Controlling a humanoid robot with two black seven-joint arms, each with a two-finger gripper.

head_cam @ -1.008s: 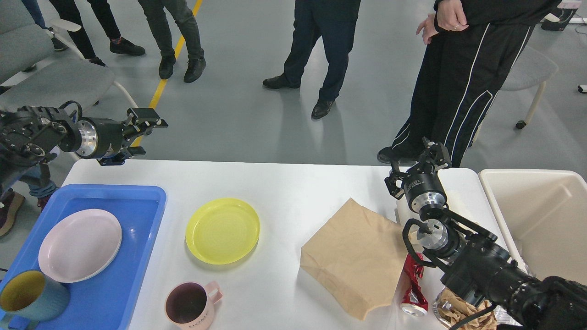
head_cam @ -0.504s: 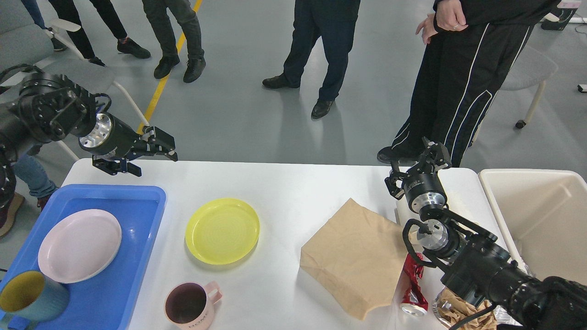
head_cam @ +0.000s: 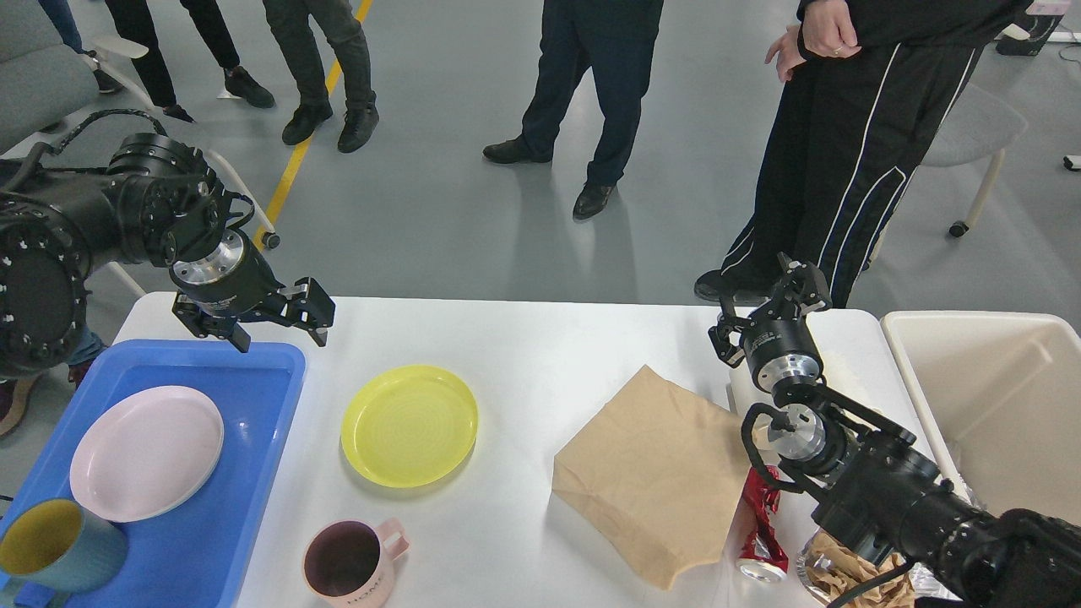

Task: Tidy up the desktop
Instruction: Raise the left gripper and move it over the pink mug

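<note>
Head view: desktop (head_cam: pixel 540 346) spans the frame, flanked by blue tray (head_cam: pixel 262 439) on the left and beige bin (head_cam: pixel 980 388) on the right. Left gripper (head_cam: pixel 283 325) is seen spread wide, empty, above the tray's far corner (yellow plate (head_cam: pixel 410 425) nearby). Right gripper (head_cam: pixel 773 308) is raised beyond the brown paper bag (head_cam: pixel 650 473); it is open and empty.

We see desktop (head_cam: pixel 540 355) near edge cut by frame bottom; blue tray (head_cam: pixel 253 473) beside it cropped left and below; teal cup (head_cam: pixel 51 549) in tray partly cut off; crumpled paper (head_cam: pixel 853 574) at desktop's right corner half behind our right arm; beige bin (head_cam: pixel 980 397) clipped right
</note>
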